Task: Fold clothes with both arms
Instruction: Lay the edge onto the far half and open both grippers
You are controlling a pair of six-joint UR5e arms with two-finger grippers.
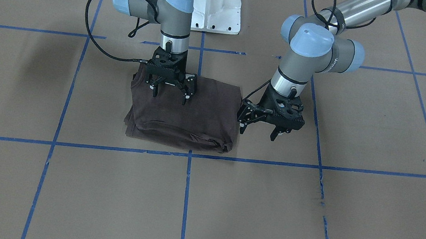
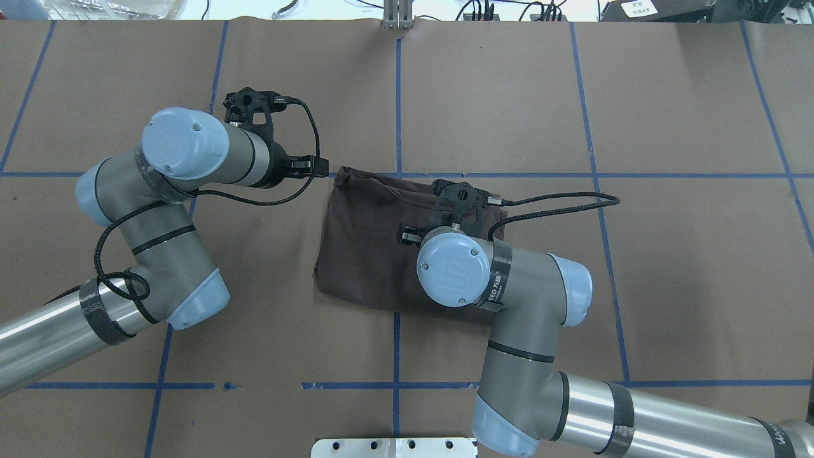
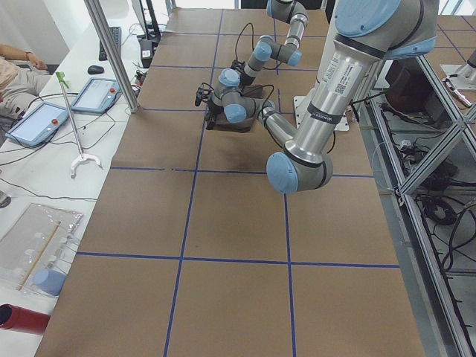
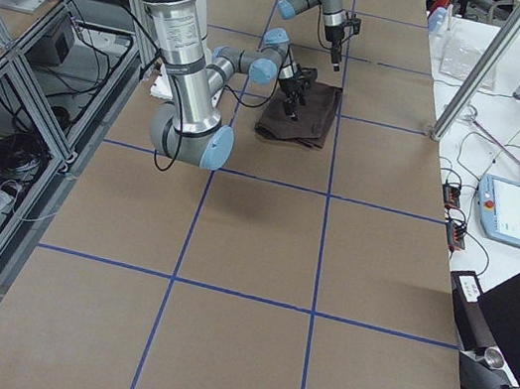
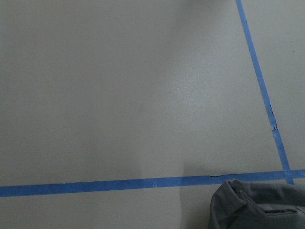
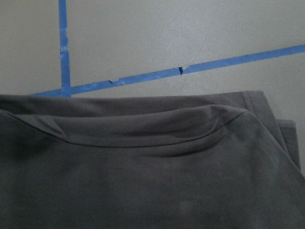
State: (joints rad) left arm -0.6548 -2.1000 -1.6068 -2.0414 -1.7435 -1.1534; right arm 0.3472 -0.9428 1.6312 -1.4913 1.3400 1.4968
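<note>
Brown table (image 1: 249,221) gridded with blue tape (image 1: 186,197); white side bench (image 3: 30,178) holds teach pendants (image 3: 33,123), aluminium post (image 3: 111,52) alongside.

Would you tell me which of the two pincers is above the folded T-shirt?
The right pincer, open over the T-shirt; the left pincer hangs beside it, over bare table.

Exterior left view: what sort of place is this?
Probably a robotics lab workcell: a brown table gridded with blue tape, touchscreen pendants on the side bench, aluminium framing with loose cables.
</note>
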